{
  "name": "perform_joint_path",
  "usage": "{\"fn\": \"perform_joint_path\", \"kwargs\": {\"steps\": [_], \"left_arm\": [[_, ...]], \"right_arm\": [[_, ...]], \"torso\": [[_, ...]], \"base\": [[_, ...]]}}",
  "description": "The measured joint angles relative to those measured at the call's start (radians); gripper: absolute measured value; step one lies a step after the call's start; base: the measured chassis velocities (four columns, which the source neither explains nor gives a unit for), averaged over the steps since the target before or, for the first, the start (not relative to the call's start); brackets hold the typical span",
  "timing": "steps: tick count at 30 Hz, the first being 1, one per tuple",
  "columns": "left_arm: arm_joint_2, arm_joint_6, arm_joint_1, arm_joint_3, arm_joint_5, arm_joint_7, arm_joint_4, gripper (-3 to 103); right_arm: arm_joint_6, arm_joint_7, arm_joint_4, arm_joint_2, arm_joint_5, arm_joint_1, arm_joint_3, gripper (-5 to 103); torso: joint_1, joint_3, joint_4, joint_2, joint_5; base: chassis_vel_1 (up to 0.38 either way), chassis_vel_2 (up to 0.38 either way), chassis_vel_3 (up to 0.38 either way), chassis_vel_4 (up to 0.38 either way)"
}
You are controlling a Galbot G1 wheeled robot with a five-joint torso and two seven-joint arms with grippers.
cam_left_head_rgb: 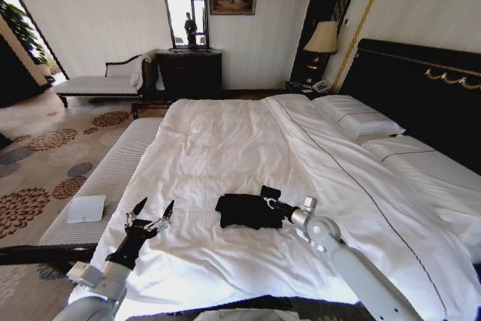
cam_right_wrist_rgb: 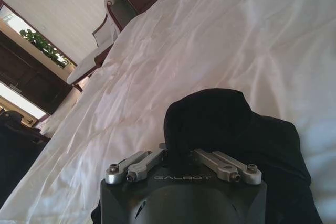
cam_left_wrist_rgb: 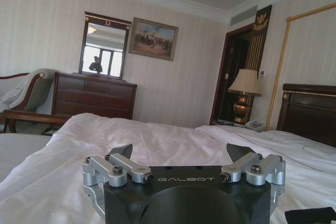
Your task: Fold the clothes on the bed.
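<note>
Head view: the black T-shirt [cam_left_head_rgb: 246, 211] lies partly folded in a compact, rough rectangle just below the centre of the frame, on the white duvet [cam_left_head_rgb: 225, 148] near the side of the bed [cam_left_head_rgb: 421, 88] closest to me. The right gripper [cam_left_head_rgb: 270, 202] is at the shirt's right edge, and the right wrist view has its fingers [cam_right_wrist_rgb: 149, 159] drawn in tight with black cloth bulging up between them, so it reads as clenched on a fold of the shirt. Lower left of the frame, the left gripper [cam_left_head_rgb: 150, 210] hangs over bare duvet, released, fingers spread wide, well apart from the shirt. To do this step well, I'd say, the right gripper should carry only shirt fabric and none of the duvet, then draw the layer flat and slowly so the shirt doesn't drag or crumple.
</note>
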Motion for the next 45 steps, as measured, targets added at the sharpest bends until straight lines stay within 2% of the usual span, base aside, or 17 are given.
{"fn": "perform_joint_path", "kwargs": {"steps": [10,18,19,21,22,23,25,27,29,30,32,35,36,39,43,44,45], "left_arm": [[0.000,0.000,0.000,0.000,0.000,0.000,0.000,100],[0.000,0.000,0.000,0.000,0.000,0.000,0.000,100],[0.000,0.000,0.000,0.000,0.000,0.000,0.000,100],[0.000,0.000,0.000,0.000,0.000,0.000,0.000,100],[0.000,0.000,0.000,0.000,0.000,0.000,0.000,100],[0.000,0.000,0.000,0.000,0.000,0.000,0.000,100],[0.000,0.000,0.000,0.000,0.000,0.000,0.000,100],[0.000,0.000,0.000,0.000,0.000,0.000,0.000,100],[0.000,0.000,0.000,0.000,0.000,0.000,0.000,100],[0.000,0.000,0.000,0.000,0.000,0.000,0.000,100],[0.000,0.000,0.000,0.000,0.000,0.000,0.000,100],[0.000,0.000,0.000,0.000,0.000,0.000,0.000,100],[0.000,0.000,0.000,0.000,0.000,0.000,0.000,100],[0.000,0.000,0.000,0.000,0.000,0.000,0.000,100],[0.000,0.000,0.000,0.000,0.000,0.000,0.000,100],[0.000,0.000,0.000,0.000,0.000,0.000,0.000,100],[0.000,0.000,0.000,0.000,0.000,0.000,0.000,100]], "right_arm": [[-0.001,0.014,0.032,0.021,0.010,-0.003,-0.014,5],[0.005,0.013,-0.015,0.039,-0.023,0.018,-0.053,5],[0.008,0.012,-0.016,0.040,-0.030,0.020,-0.059,2],[0.010,0.011,-0.016,0.041,-0.038,0.022,-0.065,5],[0.016,0.007,-0.016,0.041,-0.049,0.024,-0.073,10],[0.017,0.004,-0.012,0.041,-0.058,0.025,-0.078,10],[0.020,-0.001,-0.004,0.040,-0.085,0.028,-0.093,21],[0.021,-0.001,-0.003,0.040,-0.092,0.029,-0.098,21],[0.024,0.002,0.004,0.043,-0.104,0.035,-0.121,32],[0.024,0.005,0.013,0.045,-0.111,0.039,-0.140,42],[0.024,0.006,0.022,0.046,-0.114,0.043,-0.156,42],[0.024,0.008,0.033,0.049,-0.116,0.048,-0.177,48],[0.025,0.011,0.041,0.055,-0.119,0.056,-0.202,59],[0.027,0.017,0.042,0.067,-0.121,0.069,-0.229,65],[0.042,0.034,0.043,0.113,-0.122,0.103,-0.283,86],[0.042,0.034,0.043,0.113,-0.122,0.103,-0.283,86],[0.050,0.037,0.046,0.127,-0.122,0.106,-0.289,92]], "torso": [[0.000,0.000,0.0000,0.000,0.0000],[0.000,0.000,0.0001,0.000,0.0001],[0.000,0.000,0.0001,0.000,0.0001],[0.000,0.000,0.0001,0.000,0.0000],[0.000,0.000,0.0001,0.000,0.0001],[0.000,0.000,0.0001,0.000,0.0000],[0.000,0.000,0.0001,0.000,0.0000],[0.000,0.000,0.0001,0.000,0.0001],[0.000,0.000,0.0001,0.000,0.0000],[0.000,0.000,0.0001,0.000,0.0000],[0.000,0.000,0.0000,0.000,0.0000],[0.000,0.000,0.0000,0.000,-0.0001],[0.000,0.000,0.0001,0.000,0.0000],[0.000,0.000,0.0002,0.000,-0.0001],[0.000,0.000,0.0002,0.000,0.0000],[0.000,0.000,0.0002,0.000,0.0000],[0.000,0.000,0.0002,0.000,-0.0001]], "base": [[0.000,0.000,0.000,0.000],[0.000,0.000,0.000,0.000],[0.000,0.000,0.000,0.000],[0.000,0.000,0.000,0.000],[0.000,0.000,0.000,0.000],[0.000,0.000,0.000,0.000],[0.000,0.000,0.000,0.000],[0.000,0.000,0.000,0.000],[0.000,0.000,0.000,0.000],[0.000,0.000,0.000,0.000],[0.000,0.000,0.000,0.000],[0.000,0.000,0.000,0.000],[0.000,0.000,0.000,0.000],[0.000,0.000,0.000,0.000],[0.000,0.000,0.000,0.000],[0.000,0.000,0.000,0.000],[0.000,0.000,0.000,0.000]]}}
